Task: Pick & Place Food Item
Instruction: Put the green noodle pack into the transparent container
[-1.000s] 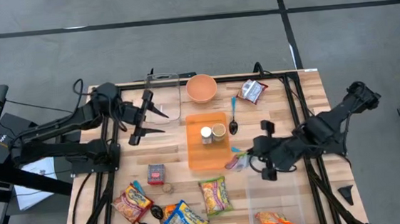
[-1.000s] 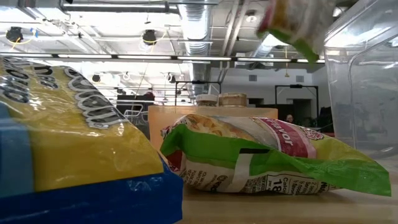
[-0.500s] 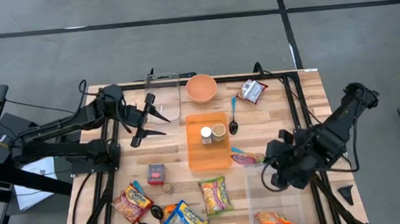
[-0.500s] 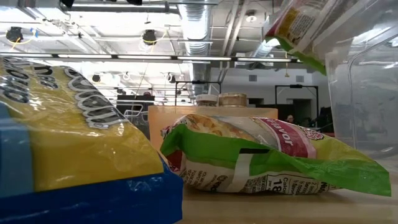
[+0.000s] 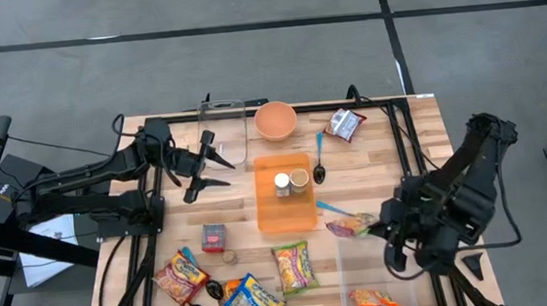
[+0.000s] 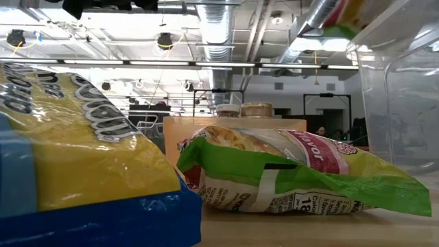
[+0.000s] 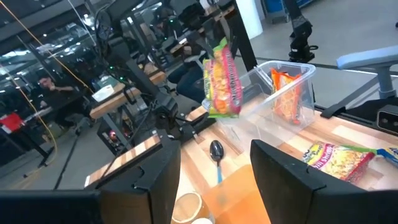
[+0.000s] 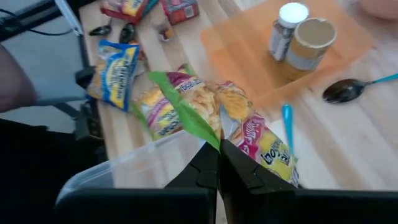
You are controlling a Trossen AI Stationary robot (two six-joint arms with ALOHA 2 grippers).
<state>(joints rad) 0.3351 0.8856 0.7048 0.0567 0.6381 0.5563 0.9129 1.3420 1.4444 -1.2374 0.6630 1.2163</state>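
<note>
A green, pink and yellow snack packet [image 5: 348, 226] hangs in the air, with my right gripper [image 5: 377, 229] shut on it, just beyond the far left corner of a clear tub [image 5: 376, 272]. An orange packet [image 5: 374, 302] lies in that tub. The left wrist view shows the held packet [image 7: 222, 78] hanging upright beside the tub [image 7: 283, 93]. My left gripper [image 5: 211, 168] hovers open over the far left of the table, nothing between its fingers [image 7: 155, 180]. In the low view only a corner of the held packet [image 6: 339, 15] shows at the top. My right gripper pinches the packet's end edge [image 8: 219, 142] between its two fingers, where a green flap meets the pink print. The fingers slant down toward the table's left. The packet hangs below them, lifted clear of the table and the tub, slightly crumpled.
An orange tray [image 5: 271, 217] holds a jar and a cup. An orange bowl [image 5: 275, 121], a spoon [image 5: 318, 164] and a red packet [image 5: 345, 124] lie at the far side. Several snack packets [image 5: 294, 267] and a small red box [image 5: 214, 238] lie near the front. Another clear tub [image 5: 225, 132] stands far left.
My right gripper has swung toward the table's right and near edges, rolling its wrist, and has carried the packet from beside the orange tray to the clear tub's far corner. The packet stays lifted and hanging.
</note>
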